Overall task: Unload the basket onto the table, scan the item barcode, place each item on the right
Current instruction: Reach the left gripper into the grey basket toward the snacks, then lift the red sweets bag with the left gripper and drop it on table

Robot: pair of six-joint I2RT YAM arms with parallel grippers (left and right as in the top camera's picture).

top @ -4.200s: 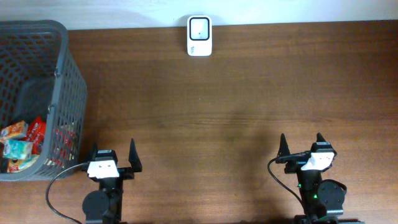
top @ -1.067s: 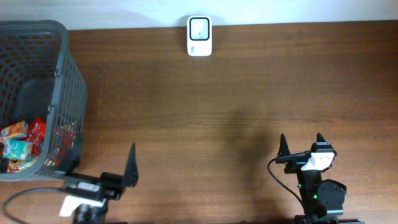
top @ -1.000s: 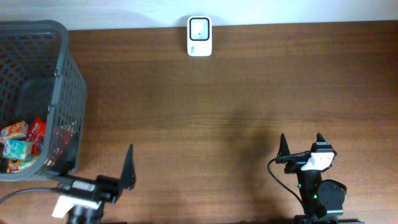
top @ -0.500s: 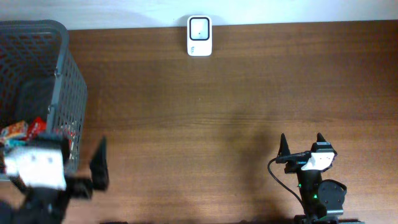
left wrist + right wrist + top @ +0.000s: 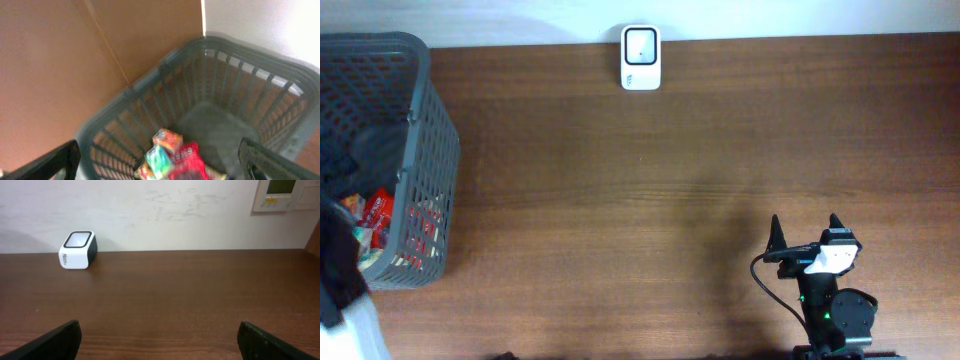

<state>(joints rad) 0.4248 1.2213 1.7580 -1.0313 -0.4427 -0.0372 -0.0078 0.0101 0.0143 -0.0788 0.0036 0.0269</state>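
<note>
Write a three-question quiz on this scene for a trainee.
1. True or false: the scanner stands at the far edge of the table, by the wall.
2. The snack packets lie: A on the tabletop, B in the basket, C on the scanner.
3. Fill in: the jaws of the left gripper stand ____.
Key: 1 true; 2 B; 3 open.

Overhead I look straight down on the counter (image 5: 670, 180). It shares the basket (image 5: 165, 62) with my down-tilted left wrist view, and the far scanner (image 5: 77, 250) with my low right one.
</note>
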